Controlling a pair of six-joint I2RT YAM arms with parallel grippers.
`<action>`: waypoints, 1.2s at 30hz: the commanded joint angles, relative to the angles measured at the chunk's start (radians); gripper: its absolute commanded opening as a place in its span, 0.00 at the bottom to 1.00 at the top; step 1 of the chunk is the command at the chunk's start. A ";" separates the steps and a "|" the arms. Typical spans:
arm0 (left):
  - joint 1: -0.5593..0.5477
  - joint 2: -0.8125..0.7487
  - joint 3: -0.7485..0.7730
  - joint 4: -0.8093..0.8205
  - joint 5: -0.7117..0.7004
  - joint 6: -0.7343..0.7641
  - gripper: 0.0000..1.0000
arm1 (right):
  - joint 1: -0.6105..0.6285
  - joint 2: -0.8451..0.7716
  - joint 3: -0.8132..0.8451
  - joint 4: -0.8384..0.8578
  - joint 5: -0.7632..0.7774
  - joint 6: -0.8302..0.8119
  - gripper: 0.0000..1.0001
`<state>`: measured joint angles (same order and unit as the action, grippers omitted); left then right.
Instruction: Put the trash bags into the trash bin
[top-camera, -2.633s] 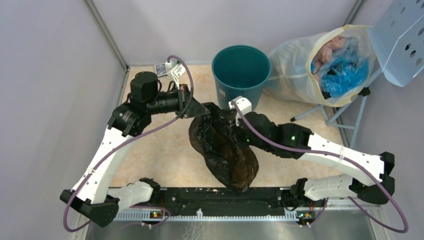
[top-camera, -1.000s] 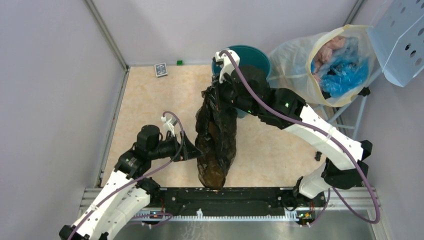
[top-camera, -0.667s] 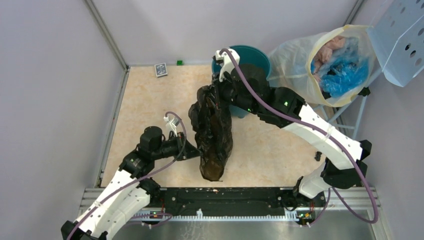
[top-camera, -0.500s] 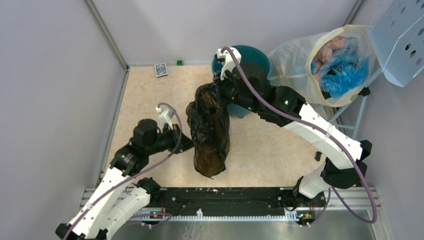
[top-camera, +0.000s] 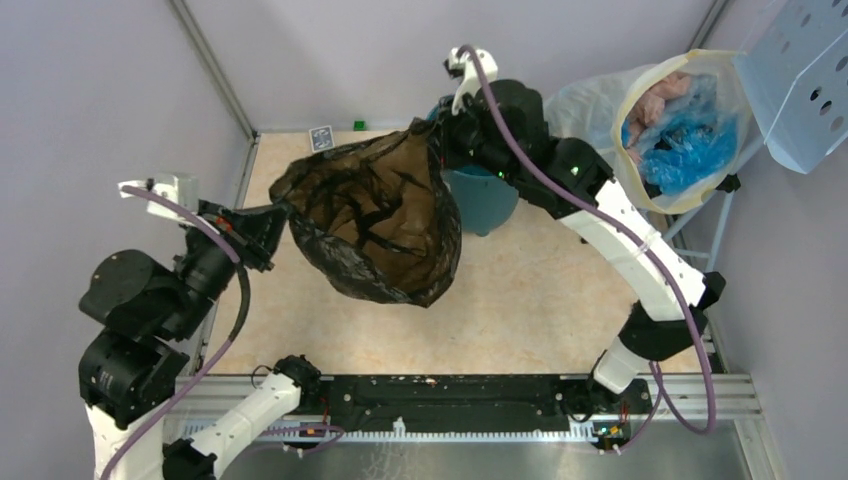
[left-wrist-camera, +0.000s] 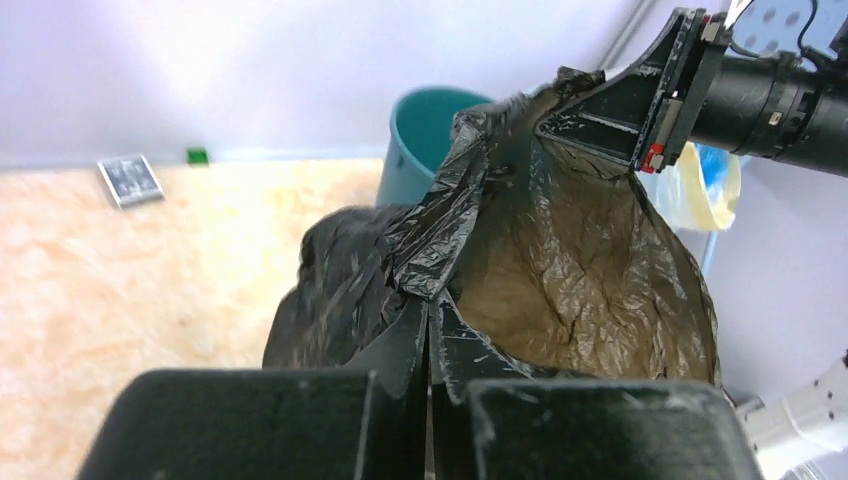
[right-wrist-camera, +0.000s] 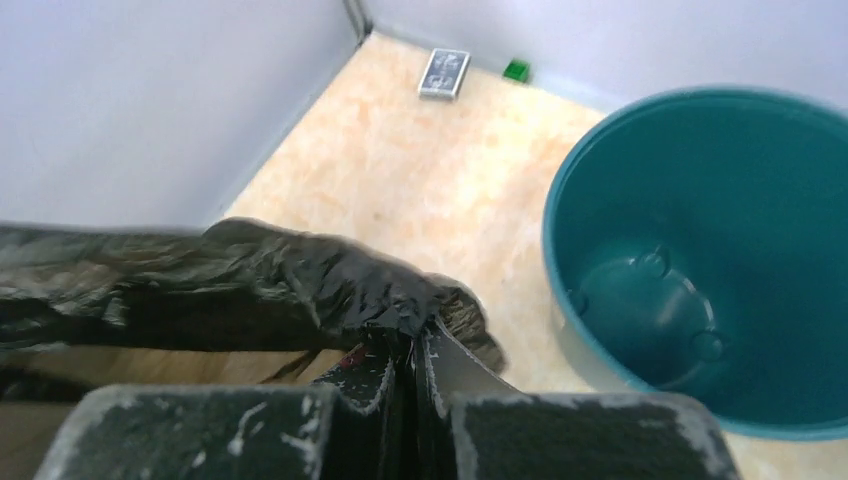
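The black trash bag (top-camera: 375, 225) hangs in the air, stretched wide between both grippers, its mouth open upward. My left gripper (top-camera: 275, 215) is shut on the bag's left rim; in the left wrist view (left-wrist-camera: 428, 300) the plastic (left-wrist-camera: 560, 270) is pinched between the jaws. My right gripper (top-camera: 440, 135) is shut on the bag's right rim, also seen in the right wrist view (right-wrist-camera: 410, 335) with the bag (right-wrist-camera: 250, 290) trailing left. The teal trash bin (top-camera: 490, 195) stands upright and empty just right of the bag, mostly hidden under my right arm; its inside shows in the right wrist view (right-wrist-camera: 710, 260).
A large translucent sack (top-camera: 650, 125) with blue and pink contents leans on a stand at the back right. A small card (top-camera: 321, 138) and a green block (top-camera: 359, 125) lie by the back wall. Grey walls close in the left and back sides.
Both arms have risen. The left gripper has let go of the bag, taken a new hold of its rim and pulled it up and left, spreading the hanging bag open. The right gripper lifted its rim beside the bin.
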<state>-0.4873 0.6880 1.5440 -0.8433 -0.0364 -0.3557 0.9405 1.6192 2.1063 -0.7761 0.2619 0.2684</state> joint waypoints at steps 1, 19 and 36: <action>-0.002 0.097 0.106 0.120 -0.061 0.127 0.00 | -0.050 0.041 0.222 -0.016 -0.002 -0.060 0.00; -0.002 0.477 0.364 0.576 0.126 0.194 0.00 | -0.131 -0.081 0.215 0.326 0.309 -0.334 0.00; 0.006 0.899 0.550 0.690 0.268 0.088 0.00 | -0.490 -0.172 -0.008 0.242 0.160 -0.113 0.00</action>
<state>-0.4870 1.5635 2.0575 -0.2165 0.1825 -0.2344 0.4927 1.5043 2.1269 -0.5411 0.4755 0.0967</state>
